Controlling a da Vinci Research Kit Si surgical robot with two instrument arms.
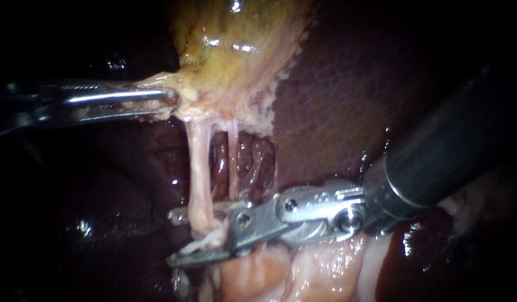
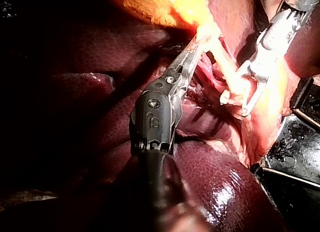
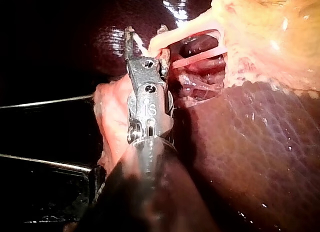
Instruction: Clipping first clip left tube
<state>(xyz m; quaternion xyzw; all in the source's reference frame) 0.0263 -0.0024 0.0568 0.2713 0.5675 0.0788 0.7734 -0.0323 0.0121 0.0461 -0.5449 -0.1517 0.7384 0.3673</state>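
The slender silver left instrument (image 1: 168, 100), its shaft lost in darkness, had its jaws clamped on the pale frayed edge of the glistening yellow gallbladder (image 1: 236, 50). The steel right instrument (image 1: 177, 236) held its jaws apart astride the taut, pale pink left tube (image 1: 196, 179), whose lower end showed between them.

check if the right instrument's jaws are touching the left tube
Touching. The endoscope view shows the left tube passing between the jaws of the right instrument, its lower end lying on the lower one.
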